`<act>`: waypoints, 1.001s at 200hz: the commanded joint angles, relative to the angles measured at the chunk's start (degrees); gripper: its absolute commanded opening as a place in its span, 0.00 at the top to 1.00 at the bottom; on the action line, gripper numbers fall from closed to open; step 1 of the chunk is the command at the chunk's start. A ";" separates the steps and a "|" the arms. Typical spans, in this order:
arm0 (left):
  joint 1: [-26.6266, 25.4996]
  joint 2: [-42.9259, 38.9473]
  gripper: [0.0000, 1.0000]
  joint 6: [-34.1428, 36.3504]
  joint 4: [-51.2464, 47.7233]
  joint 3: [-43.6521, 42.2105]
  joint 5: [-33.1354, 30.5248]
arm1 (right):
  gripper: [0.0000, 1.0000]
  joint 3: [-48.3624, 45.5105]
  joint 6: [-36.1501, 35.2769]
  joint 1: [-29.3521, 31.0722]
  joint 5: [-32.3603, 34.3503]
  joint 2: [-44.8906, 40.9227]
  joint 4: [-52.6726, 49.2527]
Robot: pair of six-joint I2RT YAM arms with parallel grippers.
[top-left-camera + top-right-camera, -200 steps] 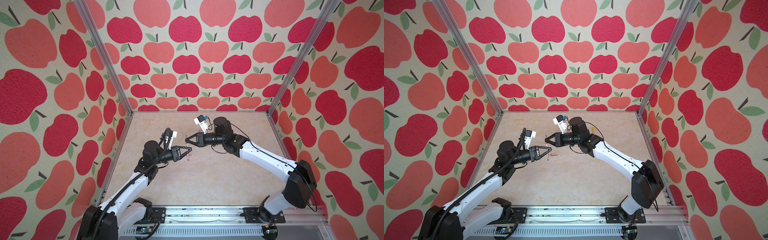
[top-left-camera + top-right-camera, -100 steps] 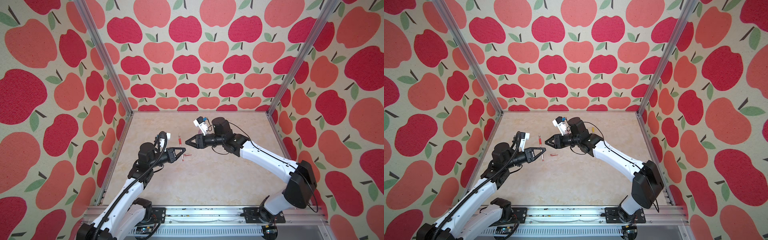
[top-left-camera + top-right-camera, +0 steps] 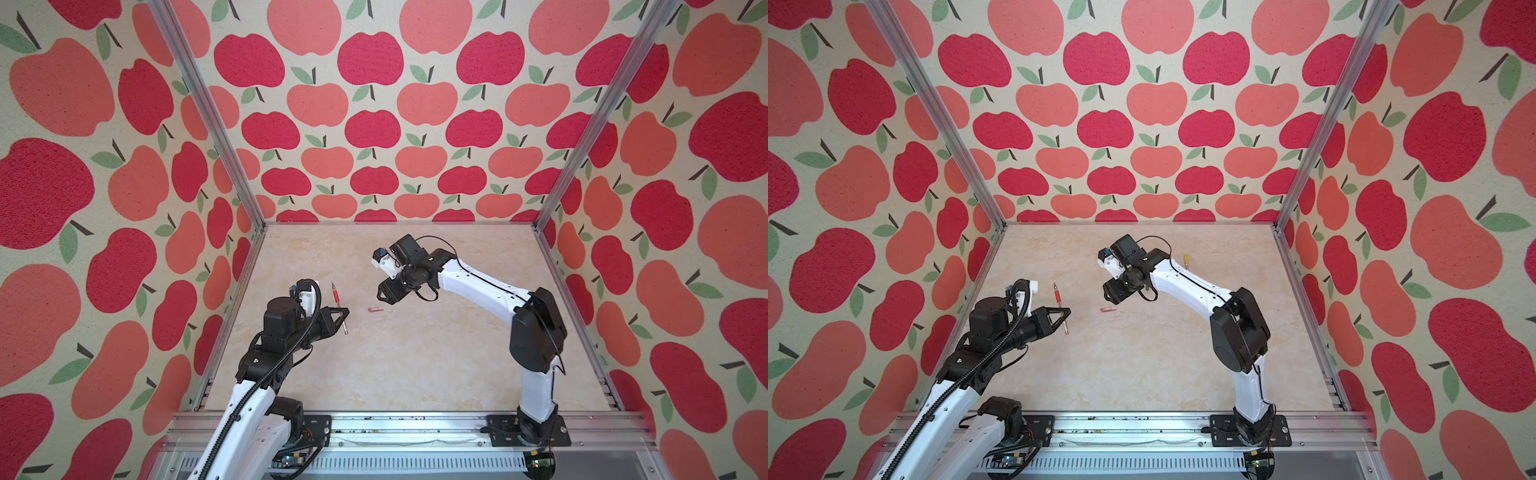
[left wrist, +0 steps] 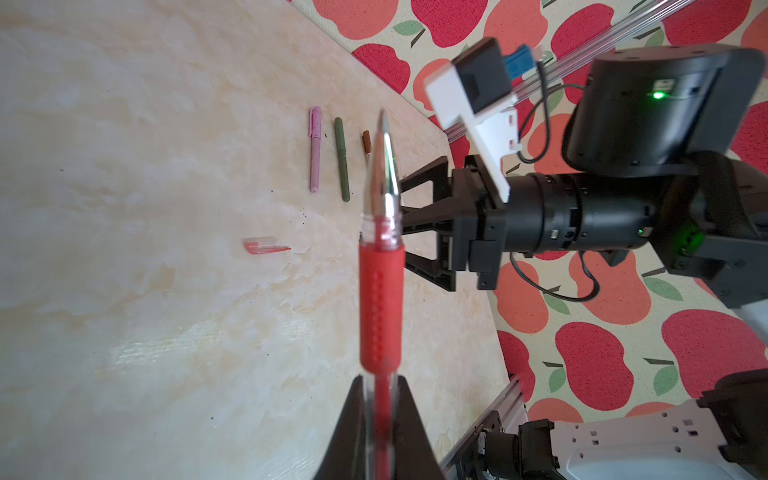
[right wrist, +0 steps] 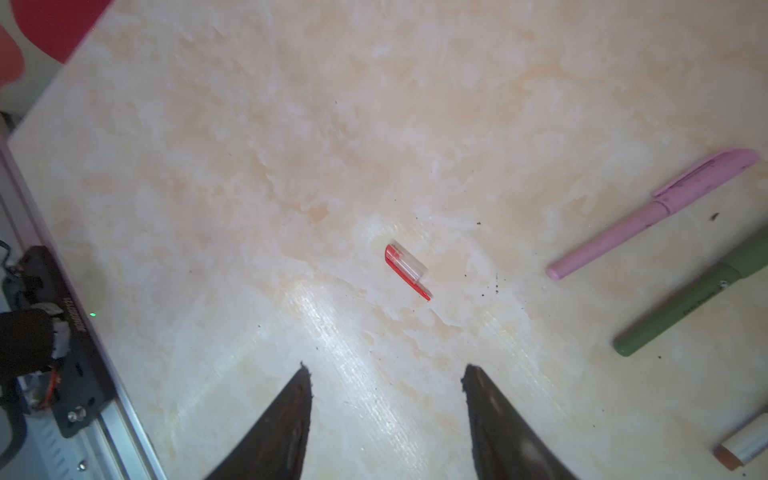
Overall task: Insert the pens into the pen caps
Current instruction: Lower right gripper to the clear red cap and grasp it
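Ahead of right claw, jaws apart: red cap; left claw clamps red pen.

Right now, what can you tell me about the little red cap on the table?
The red cap is a short tube of clear plastic with a red end and a red clip along one side. It lies flat on the pale table, with no pen in it. Nothing else touches it; the open right gripper hangs near it.
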 commanded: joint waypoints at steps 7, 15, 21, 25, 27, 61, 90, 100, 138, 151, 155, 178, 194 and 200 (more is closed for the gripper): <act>0.84 -1.13 1.00 0.50 -3.34 -0.23 -0.55 | 0.40 8.58 -10.43 0.76 3.66 7.68 -9.13; 0.96 -1.21 1.00 0.52 -3.48 -0.28 -0.41 | 0.40 9.83 -11.16 1.02 4.22 9.63 -9.18; 0.98 -1.23 1.00 0.47 -3.55 -0.31 -0.36 | 0.40 10.77 -11.52 1.25 4.46 11.04 -9.15; 1.06 -1.24 1.00 0.45 -3.48 -0.39 -0.28 | 0.40 11.33 -11.76 1.36 4.43 11.85 -9.27; 1.11 -1.23 1.00 0.46 -3.41 -0.40 -0.19 | 0.40 11.65 -11.85 1.42 4.33 12.25 -9.35; 1.24 -0.55 1.00 0.20 -2.63 -0.72 0.50 | 0.41 15.51 -13.19 2.69 4.85 17.14 -9.76; 1.33 0.51 1.00 -0.15 -1.37 -0.85 1.18 | 0.44 18.75 -13.23 3.39 4.95 20.94 -10.64; 1.29 0.64 1.00 -0.31 -1.02 -0.85 1.31 | 0.45 19.55 -13.25 3.71 5.25 21.93 -10.60; 1.42 0.67 1.00 -0.67 -0.50 -0.69 1.44 | 0.49 21.84 -13.19 4.45 6.17 24.95 -10.54; 1.44 0.72 1.00 -0.76 -0.42 -0.59 1.62 | 0.53 22.82 -13.10 4.54 6.29 25.92 -11.29; 1.43 0.69 1.00 -0.78 -0.47 -0.54 1.66 | 0.54 23.06 -13.08 4.55 6.38 26.14 -11.48; 1.51 0.55 1.00 -0.68 -0.74 -0.26 1.66 | 0.63 23.29 -12.89 4.90 6.86 26.49 -12.60; 1.59 0.62 1.00 -0.61 -0.59 -0.23 1.75 | 0.68 21.79 -12.26 5.04 6.77 25.65 -12.25; 1.60 0.62 1.00 -0.60 -0.47 -0.23 1.79 | 0.71 21.05 -11.94 5.08 6.78 25.23 -11.95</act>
